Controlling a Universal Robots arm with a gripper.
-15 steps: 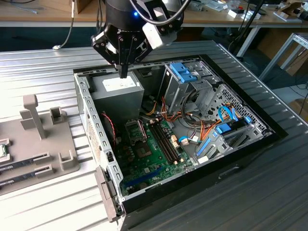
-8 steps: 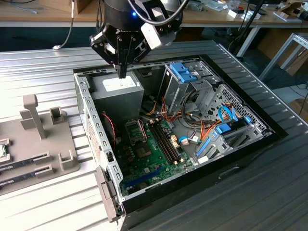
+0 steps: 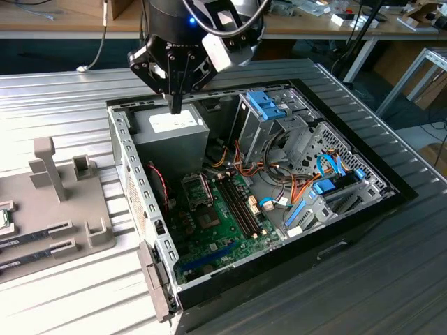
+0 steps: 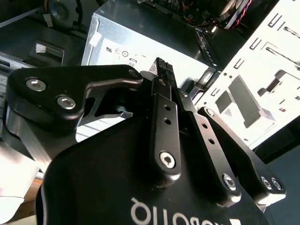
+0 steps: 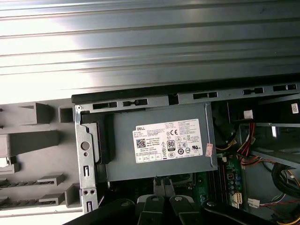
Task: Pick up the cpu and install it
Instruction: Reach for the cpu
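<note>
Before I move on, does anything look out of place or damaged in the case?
Nothing stands out. The hand hangs shut above the power supply, and the cpu lies on the grey holder at the exterior view's left edge.

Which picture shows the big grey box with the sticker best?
The first wrist view: the power-supply box lies flat-on, whole sticker showing. The exterior view shows it slanted; in the second wrist view the gripper covers part of it.

White label (image 5: pixel 171 140) with print, certification marks, on power-supply box (image 5: pixel 121 150).
</note>
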